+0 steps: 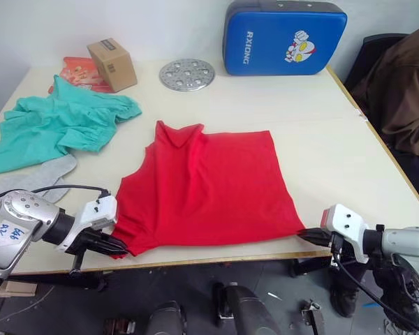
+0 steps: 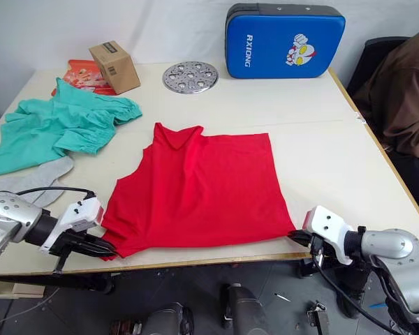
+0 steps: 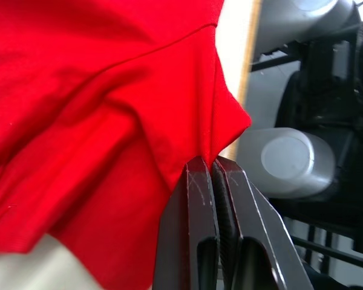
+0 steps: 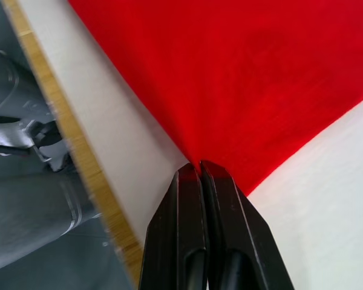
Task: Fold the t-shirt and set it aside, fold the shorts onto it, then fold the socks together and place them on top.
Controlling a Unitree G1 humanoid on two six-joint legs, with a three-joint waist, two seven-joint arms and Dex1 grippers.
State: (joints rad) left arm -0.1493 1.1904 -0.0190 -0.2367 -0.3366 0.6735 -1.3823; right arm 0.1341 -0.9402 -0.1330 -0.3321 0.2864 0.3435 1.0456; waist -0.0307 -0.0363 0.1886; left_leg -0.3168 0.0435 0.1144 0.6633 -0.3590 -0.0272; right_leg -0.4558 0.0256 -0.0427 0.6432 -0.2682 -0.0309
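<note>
Left eye view: both grippers, left (image 1: 119, 246) and right (image 1: 306, 236), pinch the bright red cloth t-shirt's (image 1: 202, 188) near corners, fingers closed. Folding is under way; teal-green cloth shorts (image 1: 52, 125) and light grey knit socks (image 1: 38, 178) wait at ten o'clock on the bench (image 1: 321, 125).

The t-shirt (image 1: 202, 188) is a plain bright red with no print. The shorts (image 1: 52, 125) are solid teal-green, and the socks (image 1: 38, 178) beside them are plain light grey. The table (image 1: 321, 139) is cream with a tan wooden edge. A pad (image 1: 285, 36) is blue with a black rim, white lettering and a red-and-white cartoon figure. A box (image 1: 112, 64) is brown cardboard, and a perforated disc (image 1: 187, 74) is silver.
</note>
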